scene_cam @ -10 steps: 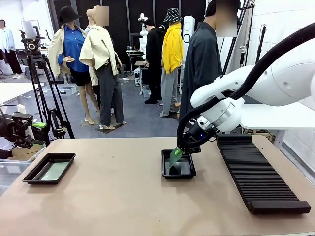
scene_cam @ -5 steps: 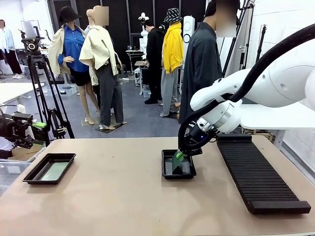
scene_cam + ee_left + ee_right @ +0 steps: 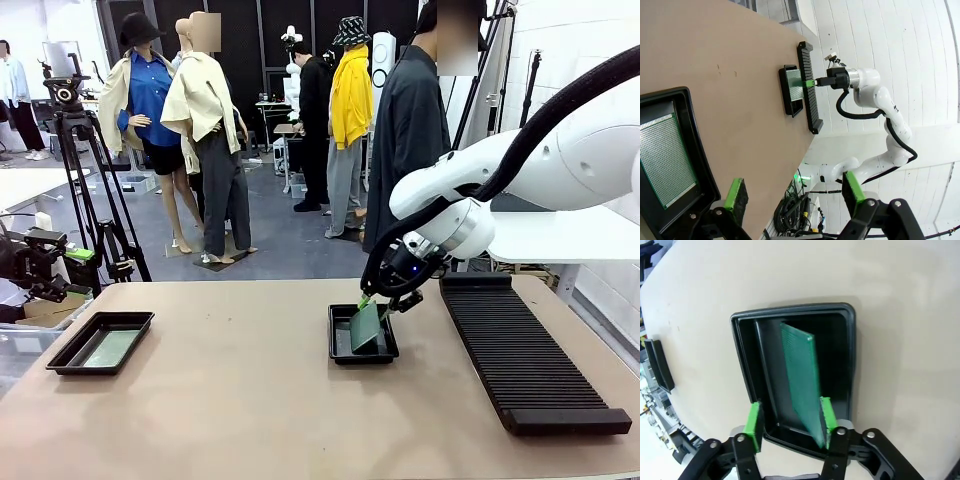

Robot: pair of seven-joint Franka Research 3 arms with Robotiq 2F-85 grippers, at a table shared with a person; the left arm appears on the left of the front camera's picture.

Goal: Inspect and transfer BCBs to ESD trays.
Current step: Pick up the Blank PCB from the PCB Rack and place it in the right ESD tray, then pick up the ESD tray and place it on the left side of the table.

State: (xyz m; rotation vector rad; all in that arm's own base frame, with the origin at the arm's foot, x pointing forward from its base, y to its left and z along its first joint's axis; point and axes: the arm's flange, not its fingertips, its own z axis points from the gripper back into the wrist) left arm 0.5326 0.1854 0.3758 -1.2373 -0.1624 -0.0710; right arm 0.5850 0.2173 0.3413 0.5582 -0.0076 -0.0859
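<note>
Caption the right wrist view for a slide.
Right gripper fingers parted around a thin green circuit board tilting over the shallow black plastic tray.

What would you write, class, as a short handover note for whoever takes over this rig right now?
Right claw: open above the middle tray; a green board leans tilted inside it, against one pad.
Left claw: open, holding nothing, over the left tray.
Done: one board lies flat in the left tray.
Left: let the tilted board settle flat, pull the right claw back. The long ribbed rack looks bare.
</note>
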